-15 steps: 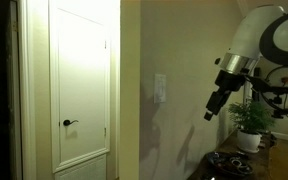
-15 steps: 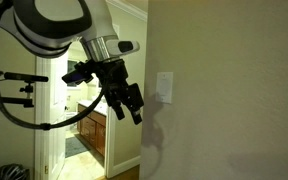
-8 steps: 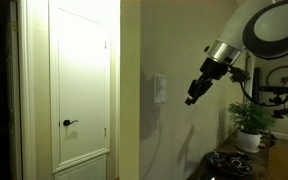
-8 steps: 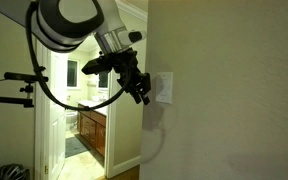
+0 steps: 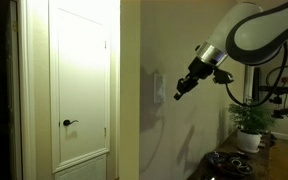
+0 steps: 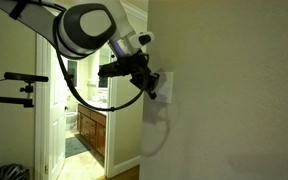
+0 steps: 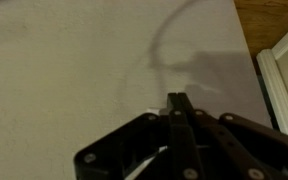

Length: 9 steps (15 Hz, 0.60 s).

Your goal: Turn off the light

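Observation:
The light itself is out of view; only its switch shows, a small white upright plate point(image 5: 160, 88) on the beige wall. In both exterior views my gripper point(image 5: 179, 90) is shut, its fingers pressed together with nothing between them. Its tip reaches in to just short of the switch plate point(image 6: 165, 86), though in one exterior view my gripper point(image 6: 153, 84) covers the plate's near edge. In the wrist view the closed fingertips point(image 7: 176, 101) point at the wall, and the switch is hidden behind the black linkage. The tip is not touching the rocker.
A white door with a black lever point(image 5: 70, 123) stands beyond the wall corner. A potted plant point(image 5: 250, 120) and dark objects point(image 5: 229, 165) sit on a surface below the arm. An open doorway point(image 6: 89, 130) shows a lit room with cabinets. White door trim point(image 7: 284, 75) borders the wall.
The gripper has gone from open to shut. The arm has swung it across to the wall, from well clear of the switch plate to just short of it.

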{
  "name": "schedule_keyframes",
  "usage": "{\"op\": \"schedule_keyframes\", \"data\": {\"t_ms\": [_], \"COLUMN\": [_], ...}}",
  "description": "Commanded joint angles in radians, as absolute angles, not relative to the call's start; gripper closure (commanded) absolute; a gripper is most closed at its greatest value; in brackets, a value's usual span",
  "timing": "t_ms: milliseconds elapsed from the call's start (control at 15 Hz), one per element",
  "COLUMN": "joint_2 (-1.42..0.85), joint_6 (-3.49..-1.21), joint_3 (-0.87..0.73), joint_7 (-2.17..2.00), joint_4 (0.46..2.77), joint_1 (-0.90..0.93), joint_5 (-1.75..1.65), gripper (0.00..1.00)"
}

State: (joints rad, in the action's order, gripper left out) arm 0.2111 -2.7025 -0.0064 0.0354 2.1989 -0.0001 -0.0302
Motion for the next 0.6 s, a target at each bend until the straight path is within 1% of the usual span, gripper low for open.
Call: {"op": "schedule_keyframes", "data": {"t_ms": [0, 200, 267, 400, 533], "joint_2": [0.154, 0.130, 0.125, 0.115, 0.102], "joint_6": [-2.741, -2.755, -2.760, -2.766, -2.767], "joint_3": [-0.008, -0.007, -0.007, -0.009, -0.012], "joint_7": [0.031, 0.026, 0.027, 0.026, 0.027], "joint_4": [2.137, 2.099, 2.089, 2.071, 2.053], "joint_1": [0.002, -0.001, -0.002, -0.004, -0.005], "joint_5": [-0.015, -0.019, -0.022, -0.023, -0.014], "gripper": [0.96, 0.94, 0.97, 0.97, 0.95]}}
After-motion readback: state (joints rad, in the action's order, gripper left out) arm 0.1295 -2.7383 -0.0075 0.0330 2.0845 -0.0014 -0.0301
